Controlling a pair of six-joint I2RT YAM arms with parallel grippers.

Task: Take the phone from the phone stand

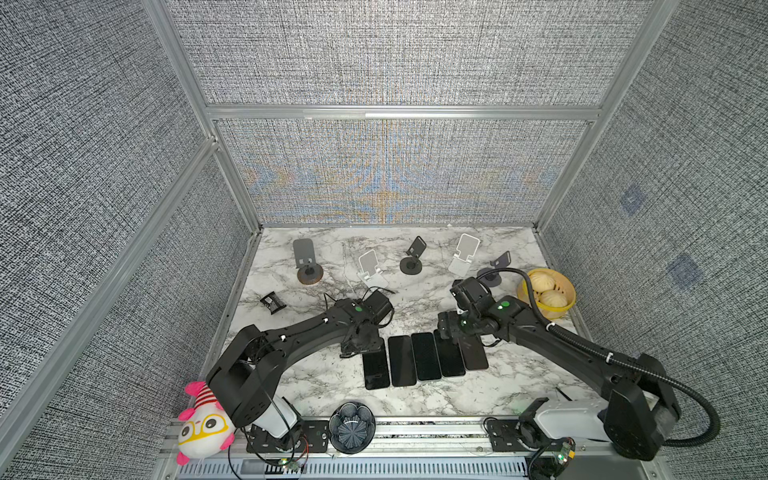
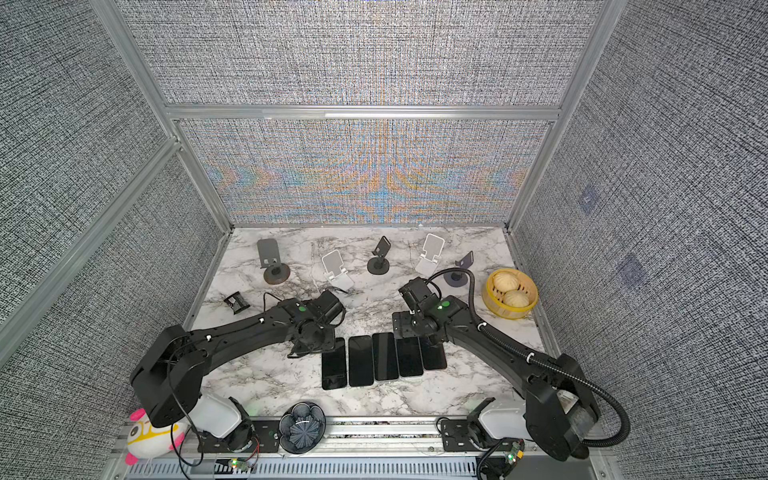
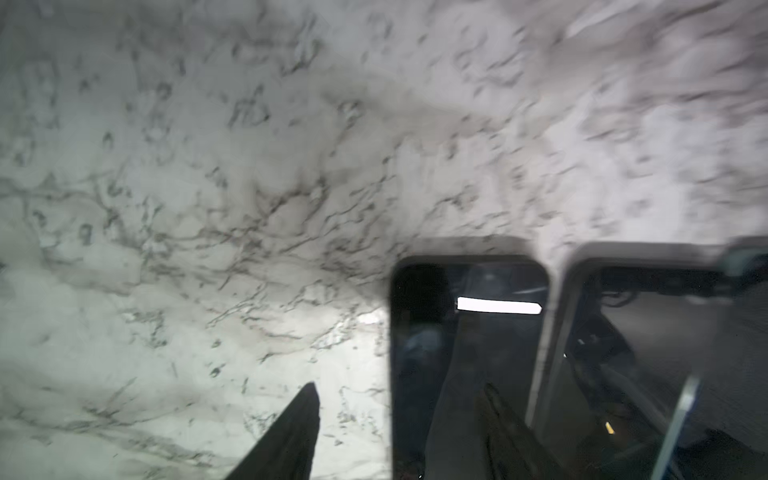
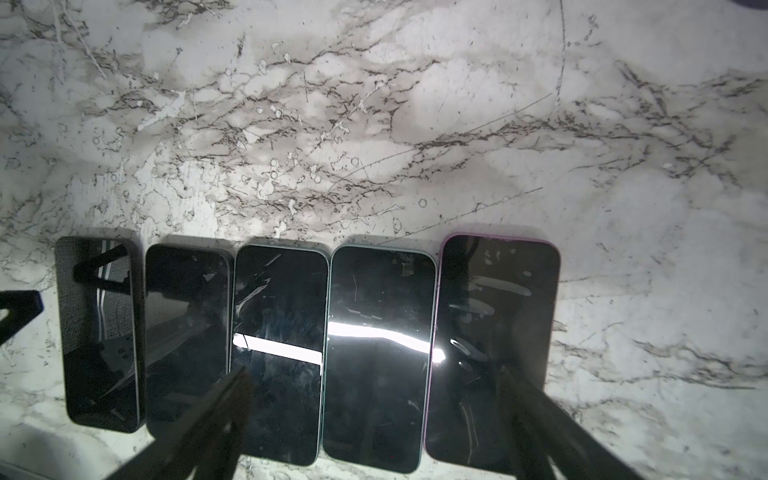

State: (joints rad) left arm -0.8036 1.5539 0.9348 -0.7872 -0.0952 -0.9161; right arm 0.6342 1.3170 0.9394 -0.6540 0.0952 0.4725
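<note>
Item: five phones (image 1: 426,356) — flat, side by side on bench (image 1: 316,386), off the phone stands (image 1: 302,251) behind | Handling: stiff, slick glass, breakable; take by long edges | left gripper (image 3: 399,395): apart, empty, over row's end | right gripper (image 4: 374,378): wide apart above row

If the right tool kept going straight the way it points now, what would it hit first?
Probably the dark phone beside the pink-edged phone, flat on the marble table: in the right wrist view the open right tool is centred over it. How far off, I cannot tell.
</note>
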